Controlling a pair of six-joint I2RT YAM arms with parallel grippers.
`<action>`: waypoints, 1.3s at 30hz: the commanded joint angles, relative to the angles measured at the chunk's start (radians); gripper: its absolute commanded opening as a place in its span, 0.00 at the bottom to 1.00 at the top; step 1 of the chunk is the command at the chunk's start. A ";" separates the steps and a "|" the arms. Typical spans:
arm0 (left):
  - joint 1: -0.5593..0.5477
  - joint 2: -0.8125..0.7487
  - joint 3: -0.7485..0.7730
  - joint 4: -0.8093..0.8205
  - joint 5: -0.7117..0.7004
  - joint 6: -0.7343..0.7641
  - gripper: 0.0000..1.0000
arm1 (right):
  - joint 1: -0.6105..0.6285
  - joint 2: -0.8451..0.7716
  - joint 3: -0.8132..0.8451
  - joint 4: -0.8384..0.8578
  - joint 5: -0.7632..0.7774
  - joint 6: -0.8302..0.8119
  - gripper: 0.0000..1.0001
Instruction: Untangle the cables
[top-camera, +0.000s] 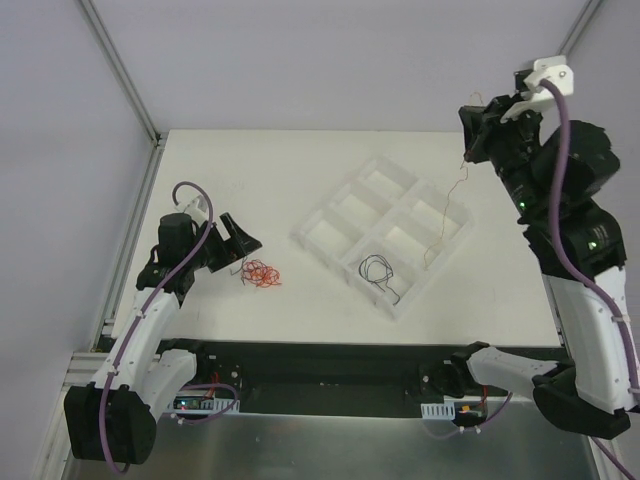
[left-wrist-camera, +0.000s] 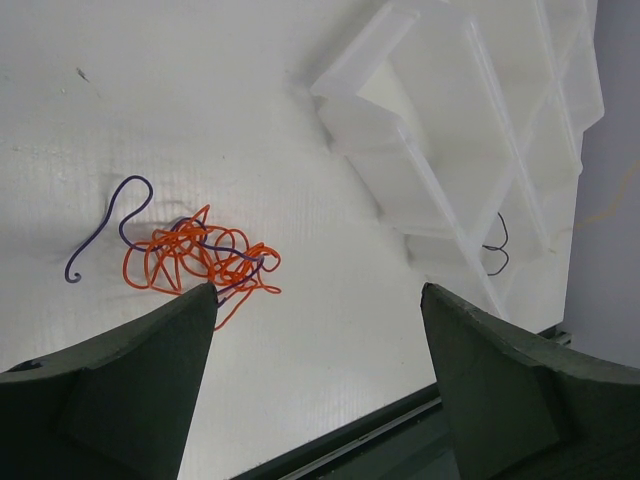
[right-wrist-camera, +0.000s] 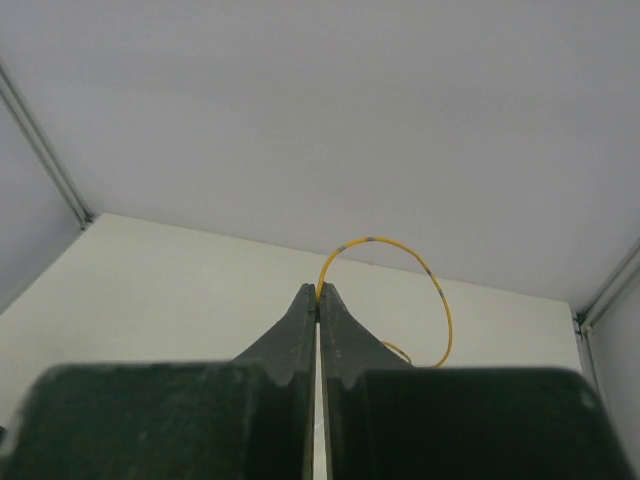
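Yellow curled wire (right-wrist-camera: 441, 303) sits pinched in the right gripper (right-wrist-camera: 318, 292); left gripper (left-wrist-camera: 315, 295) gapes near a seemingly purple-threaded orange tangle (left-wrist-camera: 200, 260).

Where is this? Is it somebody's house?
Probably a robot lab bench, not a house: robot arms at a white table, plain panels around it, and a sorting tray beside tangled wires.

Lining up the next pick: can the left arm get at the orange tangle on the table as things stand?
Probably yes. The left gripper hangs open close by the orange tangle, nothing lies between them, and the compartment tray sits well clear.
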 joint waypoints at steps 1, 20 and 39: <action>0.011 0.010 0.035 0.003 0.041 0.029 0.82 | -0.092 0.002 -0.133 0.109 -0.088 0.034 0.00; 0.011 0.015 0.052 -0.018 0.017 0.061 0.83 | -0.147 -0.177 -0.644 0.153 -0.385 0.329 0.00; 0.011 -0.002 0.078 -0.074 0.015 0.100 0.81 | -0.262 0.177 -0.845 0.271 -0.423 0.421 0.00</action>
